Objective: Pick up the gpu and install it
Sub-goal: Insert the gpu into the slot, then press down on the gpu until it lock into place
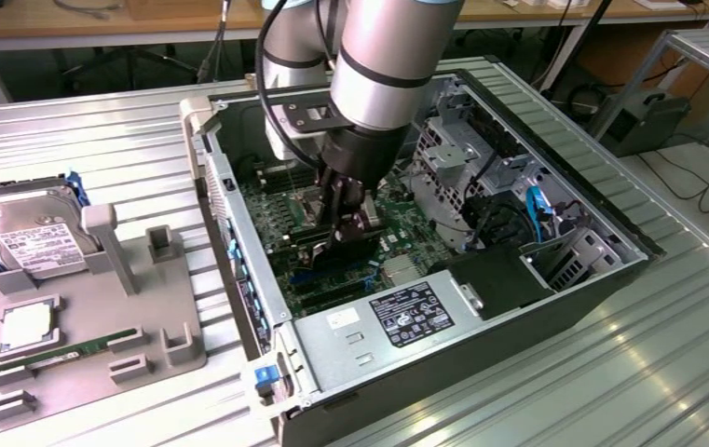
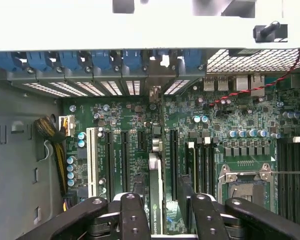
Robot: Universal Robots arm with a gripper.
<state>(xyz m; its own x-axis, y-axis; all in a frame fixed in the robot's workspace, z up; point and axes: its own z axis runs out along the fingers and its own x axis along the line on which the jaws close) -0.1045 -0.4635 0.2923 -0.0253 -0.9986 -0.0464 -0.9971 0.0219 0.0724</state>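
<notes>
The arm reaches down into the open computer case (image 1: 503, 279), which lies on its side on the ribbed metal desk (image 1: 105, 140). The pincer (image 1: 344, 223) is part open around the gpu (image 2: 155, 192), a thin card standing on edge between its two fingers (image 2: 134, 215).

In the wrist view the card shows as a narrow strip standing on its long edge (white lettering runs along its top edge). Its long axis runs from the pincer toward the row of blue clips (image 2: 100, 60) and slot covers at the back wall of the case. That far end of the card lies near the slotted back wall. The card sits low over the green motherboard (image 2: 230, 125), lined up parallel with the long black slots (image 2: 173, 165) on either side of it; whether it is fully seated in a slot cannot be told.

At the exterior view's left, a grey holder tray (image 1: 93, 326) on the desk carries a hard drive (image 1: 25, 233) and a green memory stick (image 1: 49, 358).
</notes>
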